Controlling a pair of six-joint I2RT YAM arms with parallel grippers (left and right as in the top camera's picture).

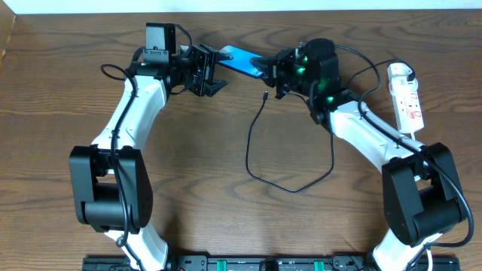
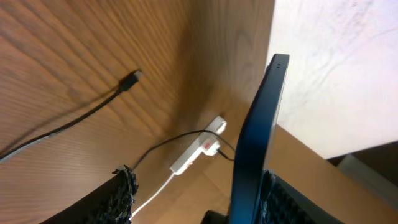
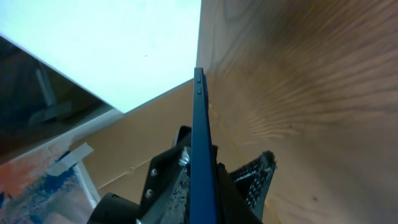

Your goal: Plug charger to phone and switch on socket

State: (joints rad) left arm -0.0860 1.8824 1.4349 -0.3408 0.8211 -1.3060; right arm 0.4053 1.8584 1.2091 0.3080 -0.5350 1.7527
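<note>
The phone (image 1: pixel 239 59), with a bright blue screen, is held off the table at the back between both grippers. My right gripper (image 1: pixel 276 70) is shut on its right end; the right wrist view shows the phone (image 3: pixel 200 124) edge-on between the jaws (image 3: pixel 217 158). My left gripper (image 1: pixel 214 76) is open at the phone's left end. In the left wrist view the phone (image 2: pixel 261 124) lies against one finger, the other far off, jaws (image 2: pixel 198 180) wide. The charger's black cable (image 1: pixel 252 162) loops on the table, its connector (image 1: pixel 265 95) free below the phone; it also shows in the left wrist view (image 2: pixel 132 79).
The white socket strip (image 1: pixel 407 98) lies at the far right with a white plug (image 1: pixel 399 73) at its far end and red switch marks; it also shows in the left wrist view (image 2: pixel 196 151). The table's back edge is just behind the phone.
</note>
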